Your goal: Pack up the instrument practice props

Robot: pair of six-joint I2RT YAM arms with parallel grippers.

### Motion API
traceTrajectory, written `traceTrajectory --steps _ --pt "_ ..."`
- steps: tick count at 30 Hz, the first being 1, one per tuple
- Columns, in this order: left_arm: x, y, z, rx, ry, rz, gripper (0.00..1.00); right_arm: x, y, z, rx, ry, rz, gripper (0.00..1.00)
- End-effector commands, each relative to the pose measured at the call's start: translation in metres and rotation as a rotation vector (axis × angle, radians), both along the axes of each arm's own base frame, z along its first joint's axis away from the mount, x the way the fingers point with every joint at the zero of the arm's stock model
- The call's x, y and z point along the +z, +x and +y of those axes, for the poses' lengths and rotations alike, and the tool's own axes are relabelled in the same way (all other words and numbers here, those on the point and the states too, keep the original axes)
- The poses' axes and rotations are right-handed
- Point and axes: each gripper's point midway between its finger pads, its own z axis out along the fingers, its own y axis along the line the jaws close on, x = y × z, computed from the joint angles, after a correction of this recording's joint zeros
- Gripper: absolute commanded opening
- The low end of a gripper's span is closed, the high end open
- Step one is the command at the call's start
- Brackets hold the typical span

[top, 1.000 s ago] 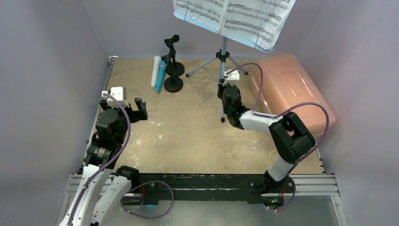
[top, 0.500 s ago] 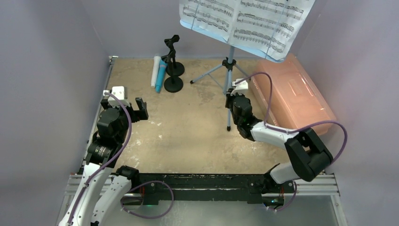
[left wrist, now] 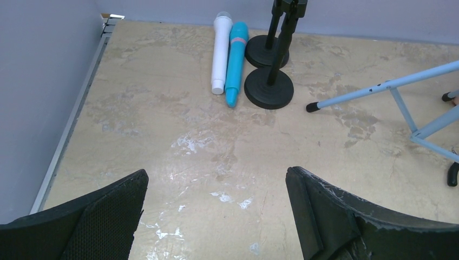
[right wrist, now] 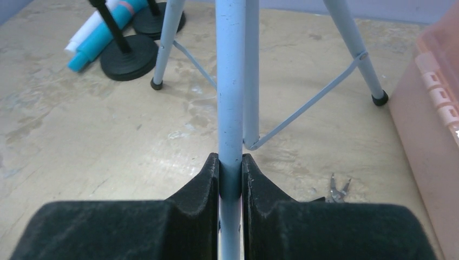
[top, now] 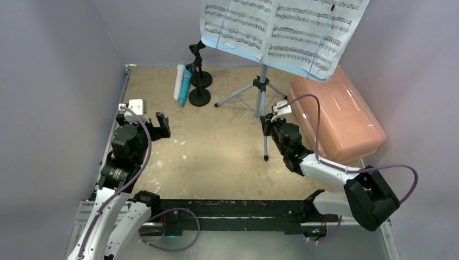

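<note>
The light-blue music rack (top: 263, 92) stands on tripod legs at mid-table, with sheet-music pages (top: 281, 27) on its desk at the top of the view. My right gripper (top: 265, 125) is shut on one of its light-blue legs (right wrist: 230, 108). A white microphone (top: 178, 81) and a blue microphone (top: 185, 86) lie side by side at the far left, next to two black round-based mic holders (top: 199, 96). They also show in the left wrist view: the white one (left wrist: 221, 51), the blue one (left wrist: 236, 62), the holders (left wrist: 269, 86). My left gripper (left wrist: 216, 216) is open and empty at the left.
A pink translucent box (top: 338, 114) stands at the right, close to the rack's legs. Small pliers (right wrist: 336, 189) lie on the table beside the box. A metal rail (top: 108, 141) runs along the table's left edge. Purple walls enclose three sides.
My right gripper has dragged the music rack toward the near side and to the right, and the sheet-music desk has shifted right. The left arm has not moved.
</note>
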Motion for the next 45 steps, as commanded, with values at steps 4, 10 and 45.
traceTrajectory --steps 4,10,45 --pt "0.009 0.002 0.002 0.001 0.013 -0.046 0.97 0.004 -0.041 0.055 0.324 0.014 -0.034 0.0" --pt "0.013 0.0 -0.002 -0.025 0.011 -0.066 0.97 0.002 -0.056 0.072 0.407 -0.012 -0.04 0.0" --pt "0.164 -0.013 -0.066 -0.392 -0.088 -0.319 0.97 0.148 -0.135 0.049 0.577 0.158 -0.148 0.84"
